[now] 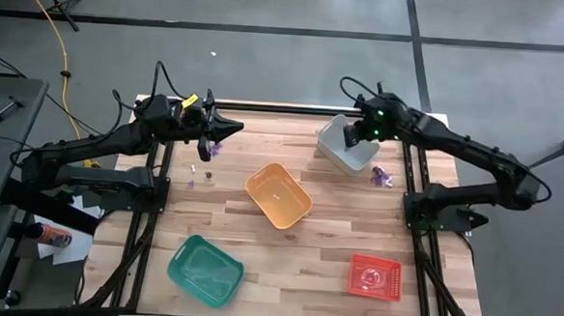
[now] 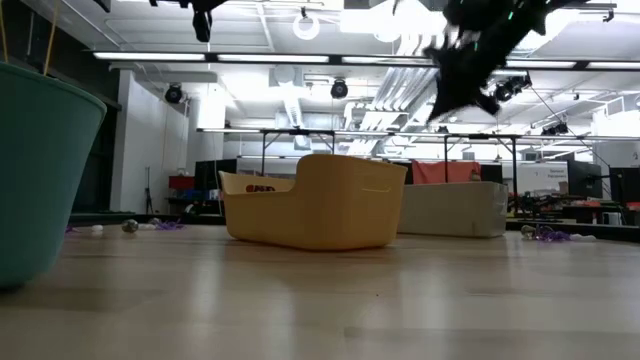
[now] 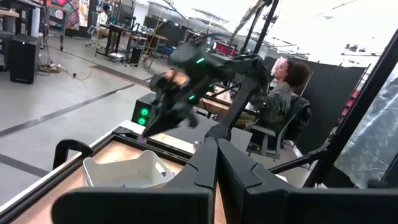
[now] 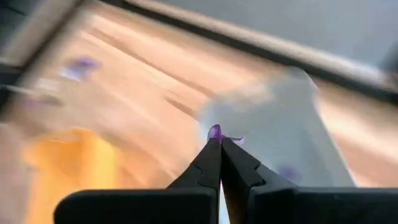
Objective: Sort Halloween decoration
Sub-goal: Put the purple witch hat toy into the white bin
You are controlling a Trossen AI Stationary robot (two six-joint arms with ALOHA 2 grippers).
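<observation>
My right gripper is shut on a tiny purple trinket and hangs slanting down over the grey bin at the far right. My left gripper is shut and empty, level above the table's far left. Below it two purple trinkets, a small white one and a small dark one lie on the wood. More purple trinkets lie on the table right of the grey bin, also seen in the low view. My right gripper pinches the purple trinket between the very ends of its two fingers; only a small purple bit sticks out past them. The fingers slant down toward the grey bin. The trinket is lifted clear of table and bin.
An orange bin stands mid-table, a green bin near left, a red bin near right. Bare wood lies between them. A person sits beyond the table's far right side.
</observation>
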